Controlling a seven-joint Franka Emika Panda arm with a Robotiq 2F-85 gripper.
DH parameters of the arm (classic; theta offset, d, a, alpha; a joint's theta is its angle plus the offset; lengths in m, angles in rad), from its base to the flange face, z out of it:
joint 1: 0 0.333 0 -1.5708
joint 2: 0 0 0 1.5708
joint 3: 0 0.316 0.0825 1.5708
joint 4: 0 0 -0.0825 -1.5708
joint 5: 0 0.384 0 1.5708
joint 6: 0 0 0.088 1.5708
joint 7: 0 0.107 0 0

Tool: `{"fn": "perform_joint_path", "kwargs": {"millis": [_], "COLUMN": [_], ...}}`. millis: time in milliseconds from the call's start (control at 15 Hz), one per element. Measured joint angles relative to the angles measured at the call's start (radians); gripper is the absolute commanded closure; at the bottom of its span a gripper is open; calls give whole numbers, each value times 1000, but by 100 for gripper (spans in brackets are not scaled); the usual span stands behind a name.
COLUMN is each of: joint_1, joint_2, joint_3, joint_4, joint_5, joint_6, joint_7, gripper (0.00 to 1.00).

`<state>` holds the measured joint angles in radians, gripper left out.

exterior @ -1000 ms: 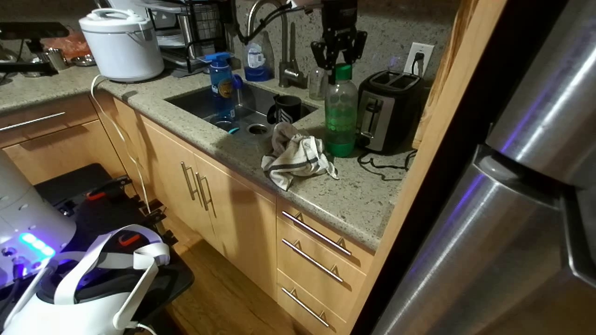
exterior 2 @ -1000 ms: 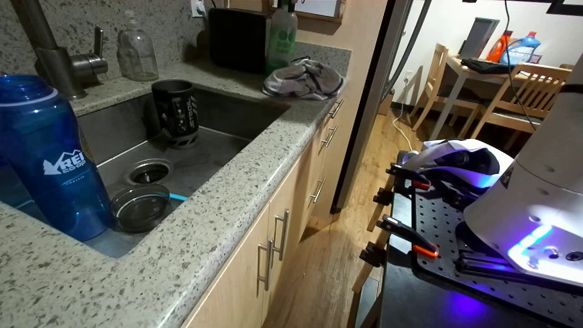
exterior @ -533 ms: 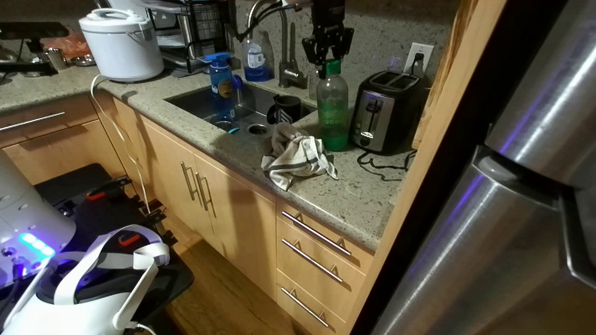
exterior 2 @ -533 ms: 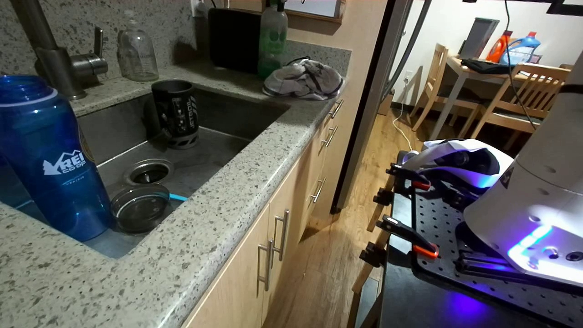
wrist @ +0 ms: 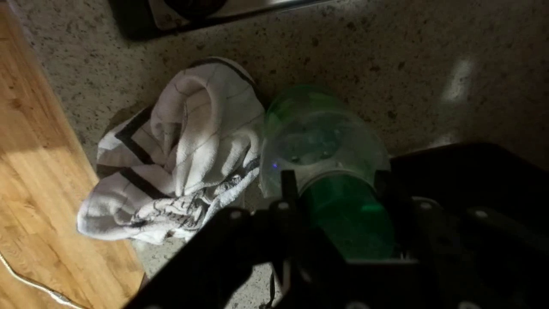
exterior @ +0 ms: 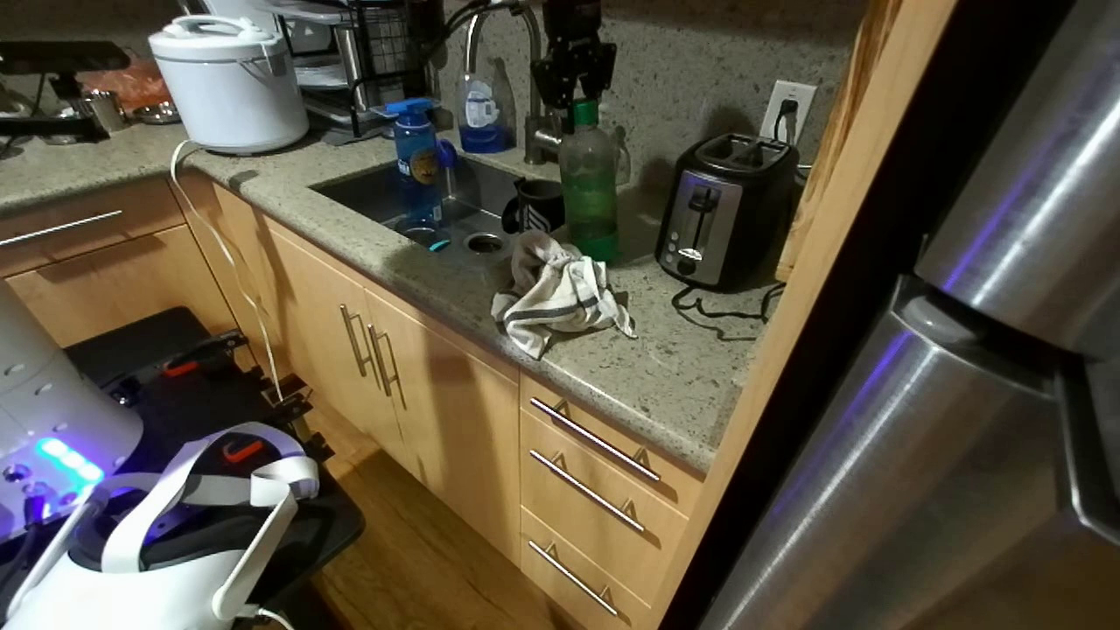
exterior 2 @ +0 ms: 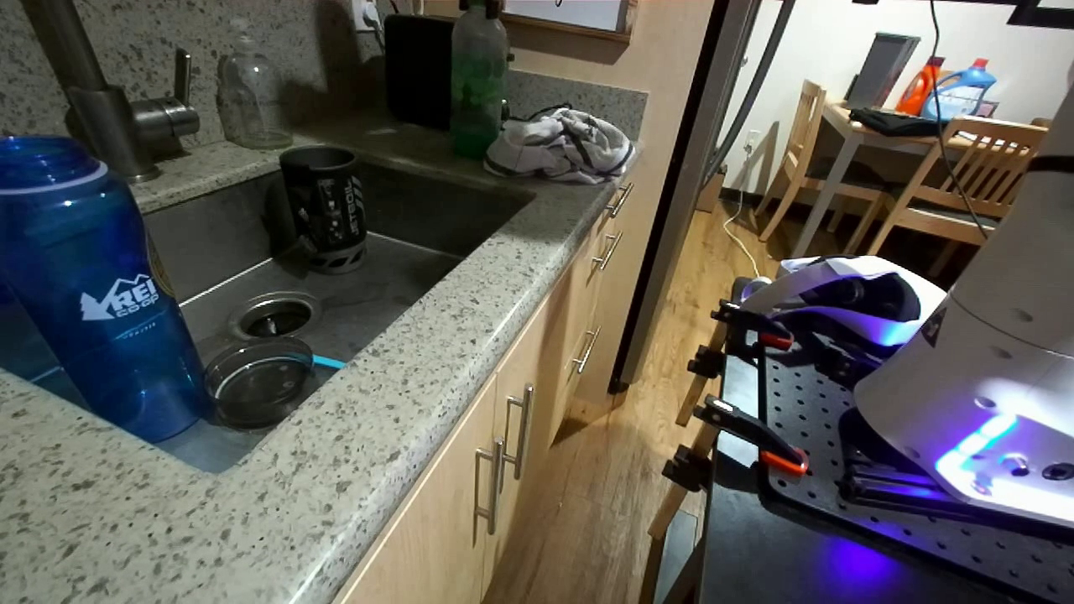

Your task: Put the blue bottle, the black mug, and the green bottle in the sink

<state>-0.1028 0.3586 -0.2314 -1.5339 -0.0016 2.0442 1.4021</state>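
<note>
My gripper is shut on the green cap of the green bottle, which hangs upright at the sink's toaster-side edge. The bottle also shows in an exterior view and in the wrist view, where the fingers flank the cap. Whether its base clears the counter I cannot tell. The blue bottle stands in the sink, tilted, and shows large in an exterior view. The black mug stands in the sink near the green bottle; it also shows in an exterior view.
A crumpled striped towel lies right beside the green bottle. A toaster stands behind. The faucet and a clear glass bottle stand at the sink's back edge. A round clear dish lies in the sink.
My gripper has carried the green bottle away from the toaster toward the sink, past the towel's back side. The blue bottle, mug and towel have not moved.
</note>
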Motion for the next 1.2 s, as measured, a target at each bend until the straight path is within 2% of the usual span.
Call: {"fn": "perform_joint_path", "kwargs": {"millis": [667, 1200], "joint_1": [39, 76], "joint_2": [-99, -125], "joint_3": [27, 86], "joint_4": [-92, -154], "joint_5": [-83, -135], "joint_6": [5, 6], "joint_7": [-10, -109], "gripper": [77, 77]}}
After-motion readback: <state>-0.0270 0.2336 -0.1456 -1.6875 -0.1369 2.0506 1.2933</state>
